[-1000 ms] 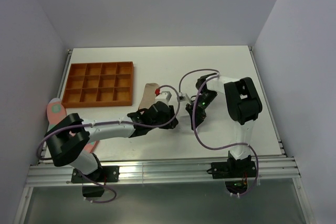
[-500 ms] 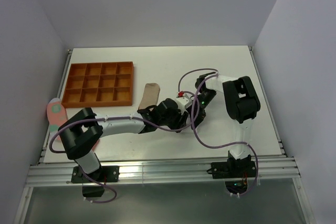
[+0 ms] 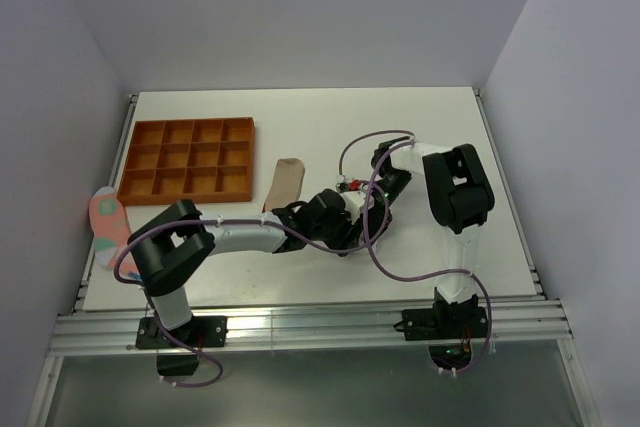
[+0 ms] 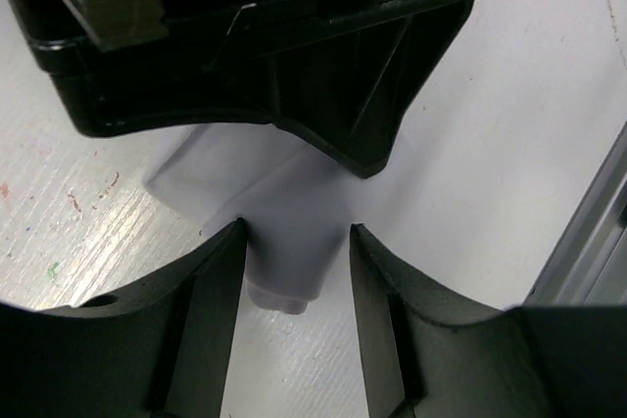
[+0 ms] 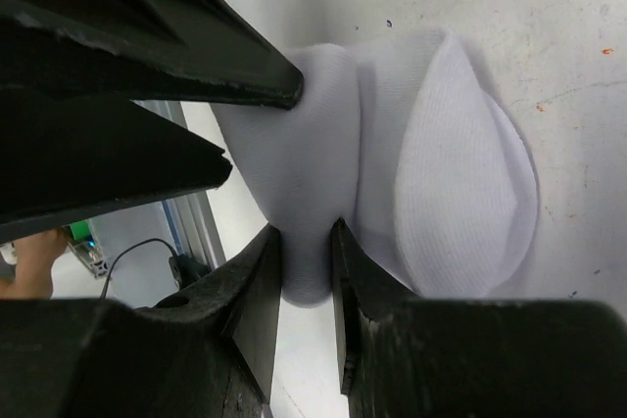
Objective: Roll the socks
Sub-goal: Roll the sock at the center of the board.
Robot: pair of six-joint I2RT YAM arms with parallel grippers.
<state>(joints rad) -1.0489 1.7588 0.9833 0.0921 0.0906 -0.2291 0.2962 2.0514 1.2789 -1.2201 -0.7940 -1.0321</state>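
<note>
Top: the white sock [image 4: 289, 203] lies right of the orange tray [image 3: 184, 198], covered by my 2 arms. Left wrist: left pincer [image 4: 294, 242] gapes astride its fold, not gripping. Right wrist: right pincer [image 5: 306, 242] nips that fold. I'd close left low, then turn both together, snug.

Top view's bright and even with soft shadows, plus some glare on the rail [image 3: 300, 319] at 6 o'clock. Wrist views are dimmer — the black fingers [image 4: 186, 340] at 6 o'clock look blurry.
</note>
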